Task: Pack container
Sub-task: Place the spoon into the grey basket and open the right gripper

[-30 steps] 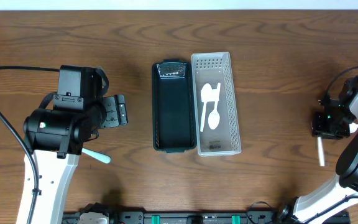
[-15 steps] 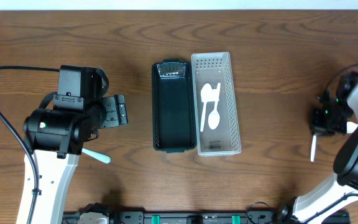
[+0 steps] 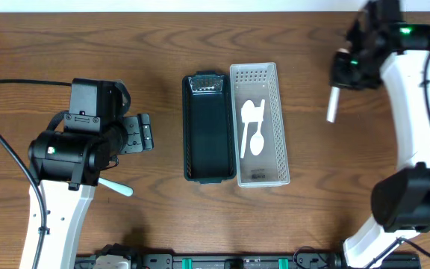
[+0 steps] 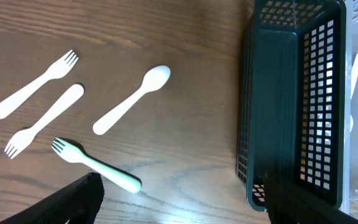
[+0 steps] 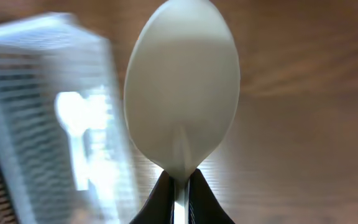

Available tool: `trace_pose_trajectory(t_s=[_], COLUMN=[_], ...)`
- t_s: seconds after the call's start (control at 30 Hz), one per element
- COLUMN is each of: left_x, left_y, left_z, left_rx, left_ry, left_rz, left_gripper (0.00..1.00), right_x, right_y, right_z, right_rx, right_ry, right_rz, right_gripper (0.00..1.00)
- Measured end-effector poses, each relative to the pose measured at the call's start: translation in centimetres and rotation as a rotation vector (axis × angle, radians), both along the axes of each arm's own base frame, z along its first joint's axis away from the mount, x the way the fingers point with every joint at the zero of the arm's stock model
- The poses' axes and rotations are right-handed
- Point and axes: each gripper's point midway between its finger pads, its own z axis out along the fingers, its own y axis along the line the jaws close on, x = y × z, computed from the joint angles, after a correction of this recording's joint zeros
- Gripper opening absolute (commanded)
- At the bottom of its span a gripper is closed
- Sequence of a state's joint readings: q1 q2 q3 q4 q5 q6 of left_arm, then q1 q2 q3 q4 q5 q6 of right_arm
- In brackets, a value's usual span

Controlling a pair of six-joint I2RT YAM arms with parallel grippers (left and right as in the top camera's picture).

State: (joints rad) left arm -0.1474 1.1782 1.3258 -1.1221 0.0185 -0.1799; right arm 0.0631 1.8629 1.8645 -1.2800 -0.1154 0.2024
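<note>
Sitting side by side mid-table, the dark mesh basket (image 3: pixel 209 127) shows a bare floor, while the clear basket (image 3: pixel 260 75) touching its right side holds a couple of white utensils (image 3: pixel 253 127). Off to the right, the right gripper (image 5: pixel 180 196) pinches a white spoon (image 5: pixel 182 87) by its handle. The left gripper (image 4: pixel 179 208) hangs with jaws spread wide over loose forks (image 4: pixel 36 93) left of the dark basket.

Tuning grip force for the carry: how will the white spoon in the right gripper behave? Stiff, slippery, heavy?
Probably light and fairly stiff: the spoon looks like thin white plastic. Its smooth surface may be slippery, and the right gripper pinches only the narrow neck, so it could pivot.
</note>
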Motion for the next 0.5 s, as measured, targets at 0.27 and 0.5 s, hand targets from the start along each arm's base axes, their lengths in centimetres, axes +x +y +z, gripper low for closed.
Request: trace_pose_trajectory(t_s=[0.27, 0.5], left_x=[0.0, -0.5], left_y=[0.0, 0.1], left_z=[0.0, -0.3], left_rx=[0.000, 0.004], left_ry=[0.002, 0.026], left_rz=[0.000, 0.000], left_gripper=[0.85, 0.84], right_x=[-1.2, -2.4], right_y=[11.2, 14.7], right_z=[0.1, -3.8], right_rx=[0.047, 0.010], right_ry=[-0.035, 0.069], right_rz=[0.148, 0.142], right_gripper=[0.01, 0.01])
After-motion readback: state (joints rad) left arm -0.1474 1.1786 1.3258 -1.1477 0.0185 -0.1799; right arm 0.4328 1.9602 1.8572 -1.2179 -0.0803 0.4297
